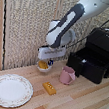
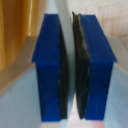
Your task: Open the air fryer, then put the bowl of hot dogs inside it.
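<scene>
In the exterior view we see the air fryer (image 1: pixel 102 51) at the right of the frame, its drawer (image 1: pixel 87 64) pulled out toward the middle. We cannot make out the handle at this size. The white arm (image 1: pixel 71 24) comes down from the top centre, and the gripper (image 1: pixel 48 63) sits low at the middle left, right at the bowl (image 1: pixel 43 66). The bowl is held just above the wooden table (image 1: pixel 86 99) near the bamboo-mat wall (image 1: pixel 25 20), and the yellow-orange hot dogs (image 1: pixel 42 64) show inside it, just beside the fingertips.

In the wrist view we see the two blue fingers (image 2: pixel 49 65) filling the frame, with dark pads (image 2: pixel 80 70) on their inner faces. A thin pale edge (image 2: pixel 68 50) runs between the pads, which are pressed close on either side of it. We take this to be the bowl's white rim, so the claw is pinching the bowl. A yellow-orange patch shows at the far left of that frame.

Lower in the exterior view, the pink cup (image 1: pixel 67 75) stands near the centre, just in front of the drawer. The flat yellow block (image 1: pixel 49 87) lies below it, and the large patterned plate (image 1: pixel 10 90) sits at the lower left, well apart from the bowl.
</scene>
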